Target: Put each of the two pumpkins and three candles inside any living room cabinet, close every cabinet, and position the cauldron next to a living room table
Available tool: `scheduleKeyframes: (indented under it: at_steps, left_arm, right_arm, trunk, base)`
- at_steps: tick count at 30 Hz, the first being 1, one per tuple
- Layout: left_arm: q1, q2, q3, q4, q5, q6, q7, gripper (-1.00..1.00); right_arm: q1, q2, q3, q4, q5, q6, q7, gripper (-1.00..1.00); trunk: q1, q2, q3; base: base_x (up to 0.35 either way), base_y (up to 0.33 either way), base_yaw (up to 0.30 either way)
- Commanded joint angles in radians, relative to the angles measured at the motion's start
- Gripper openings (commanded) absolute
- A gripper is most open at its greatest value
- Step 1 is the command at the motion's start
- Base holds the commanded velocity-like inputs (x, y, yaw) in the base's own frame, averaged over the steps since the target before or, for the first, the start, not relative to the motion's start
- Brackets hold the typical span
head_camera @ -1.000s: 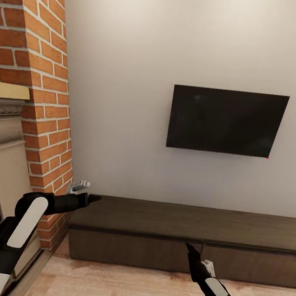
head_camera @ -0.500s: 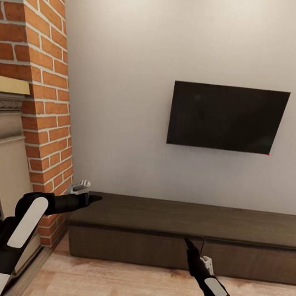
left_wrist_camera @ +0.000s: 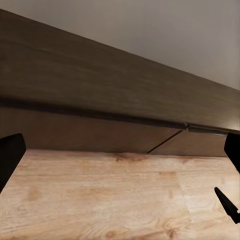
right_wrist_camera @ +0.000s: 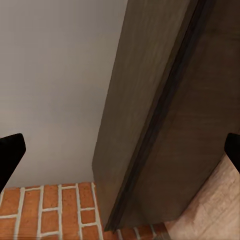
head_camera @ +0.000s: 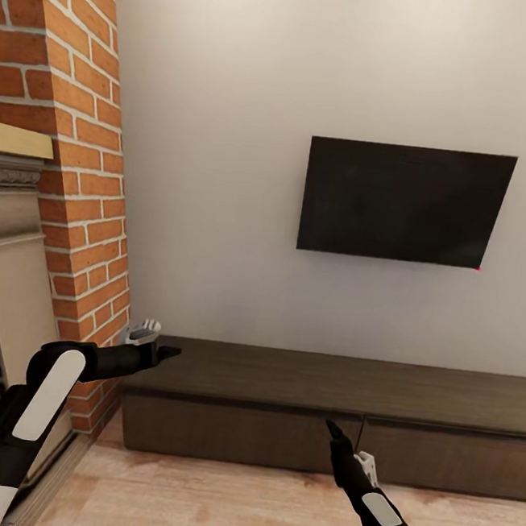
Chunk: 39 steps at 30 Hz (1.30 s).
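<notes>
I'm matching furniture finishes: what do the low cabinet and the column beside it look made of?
The cabinet looks like dark-brown wood or veneer with a matte finish; faint grain streaks show. The column looks like red brick with pale mortar joints, rough and unglazed.

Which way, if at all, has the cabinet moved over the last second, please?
No. The cabinet sits just as before under the television and beside the brick column; everything shifted upward together, so the camera moved.

My view takes in the cabinet (head_camera: 330,396) of dark matt wood, a pale grainy wooden floor (head_camera: 221,506), rough red brick (head_camera: 79,163), and a smooth painted wall (head_camera: 224,170).
</notes>
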Motion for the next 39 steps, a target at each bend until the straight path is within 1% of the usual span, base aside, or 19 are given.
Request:
scheduleKeyframes:
  at_steps: [1, 30, 34, 39]
  left_arm:
    - [-0.001, 0.0, 0.0, -0.001, 0.01, 0.003, 0.008, 1.0]
    - [-0.001, 0.0, -0.002, -0.003, 0.01, 0.003, 0.008, 1.0]
    - [-0.001, -0.001, -0.002, -0.003, 0.01, 0.003, 0.009, 1.0]
    - [-0.001, -0.001, -0.002, -0.004, 0.009, 0.003, 0.008, 1.0]
  right_arm:
    - [0.0, 0.0, -0.004, -0.001, -0.009, 0.009, 0.006, 1.0]
    - [0.0, 0.002, -0.001, 0.001, -0.01, 0.009, 0.01, 1.0]
    - [0.0, 0.011, 0.001, 0.001, -0.009, 0.008, 0.009, 1.0]
    - [0.0, 0.016, 0.001, -0.001, -0.009, 0.007, 0.008, 1.0]
  trunk:
    - [0.004, -0.008, -0.004]
    - [0.115, -0.211, -0.095]
    - [0.13, -0.239, -0.108]
    - [0.149, -0.274, -0.123]
  base:
    - [0.0, 0.0, 0.0]
    - [0.0, 0.0, 0.0]
    - [0.0, 0.0, 0.0]
    - [0.0, 0.0, 0.0]
